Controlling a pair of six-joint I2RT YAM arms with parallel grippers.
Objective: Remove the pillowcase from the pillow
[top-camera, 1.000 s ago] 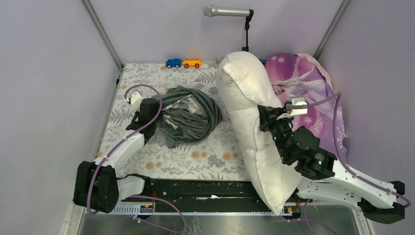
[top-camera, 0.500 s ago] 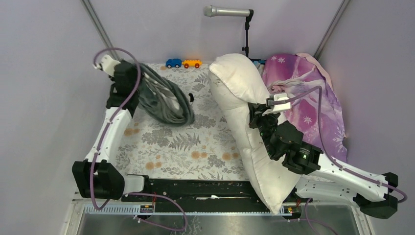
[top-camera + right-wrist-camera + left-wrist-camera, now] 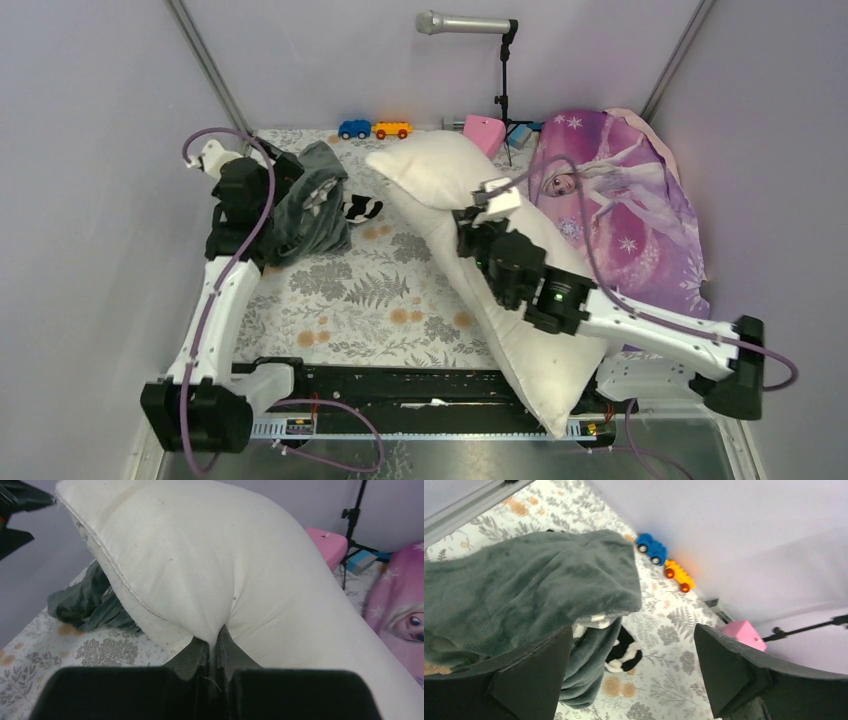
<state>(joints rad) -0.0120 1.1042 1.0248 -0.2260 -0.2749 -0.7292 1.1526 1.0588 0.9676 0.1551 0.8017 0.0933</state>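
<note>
Seemingly finishing: pillowcase (image 3: 305, 205) lies off the pillow (image 3: 425, 172), left tool (image 3: 631, 665) spread, right tool (image 3: 216, 652) pinching pillow cloth, which next needs releasing.

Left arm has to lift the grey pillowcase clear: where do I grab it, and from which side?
Probably the raised fold atop the pillowcase heap, coming down from the wall side, where the open left gripper hangs. The fleece is limp and bunched, so that ridge gives the fingers bulk to pinch; its lower edges lie flat on the table.
</note>
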